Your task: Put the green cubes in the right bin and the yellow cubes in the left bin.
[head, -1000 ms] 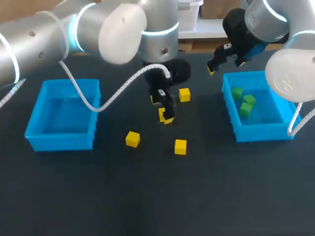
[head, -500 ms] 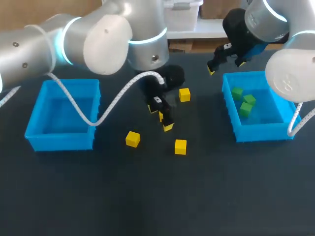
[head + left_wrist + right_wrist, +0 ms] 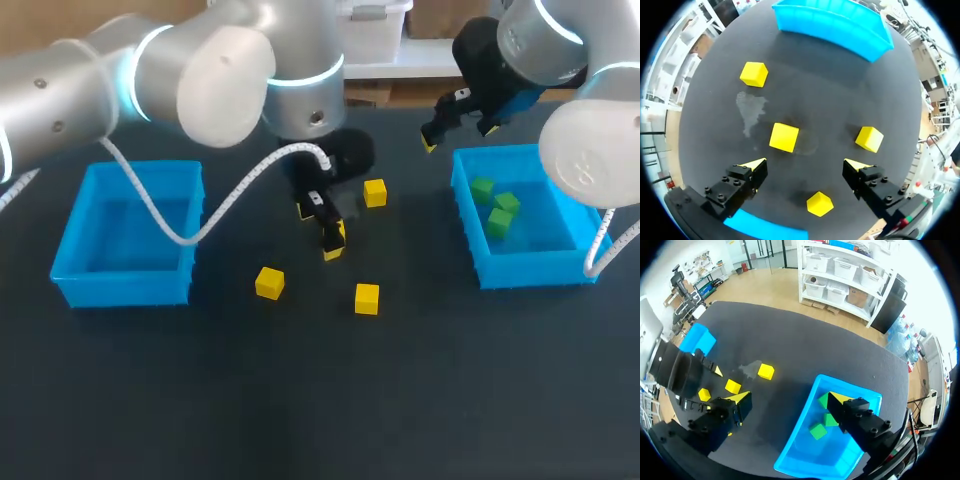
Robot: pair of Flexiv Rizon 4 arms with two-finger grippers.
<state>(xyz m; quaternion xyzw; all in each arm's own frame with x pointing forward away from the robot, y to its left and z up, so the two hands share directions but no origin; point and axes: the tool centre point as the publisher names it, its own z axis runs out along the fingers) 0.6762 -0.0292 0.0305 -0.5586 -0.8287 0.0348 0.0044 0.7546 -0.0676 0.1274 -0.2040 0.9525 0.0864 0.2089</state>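
A small yellow cube (image 3: pixel 784 137) lies on the dark table (image 3: pixel 840 90) just ahead of the left gripper (image 3: pixel 806 164), whose fingers hang spread and empty. Three more yellow cubes (image 3: pixel 754 74) are scattered around it, with bare table between. The wrist view shows the cube whole, but in the head view the gripper (image 3: pixel 322 228) largely covers it. The right gripper (image 3: pixel 458 125) hovers open-fingered beside the blue plastic right bin (image 3: pixel 530 270), which holds three green cubes (image 3: pixel 507 203).

table (image 3: pixel 300 400): dark grey
left bin (image 3: pixel 125 285), right bin (image 3: pixel 530 270): bright blue
loose cubes (image 3: pixel 367 298): yellow
binned cubes (image 3: pixel 497 222): green
arms (image 3: pixel 60 90): silver
fingertips (image 3: pixel 754 164): yellow
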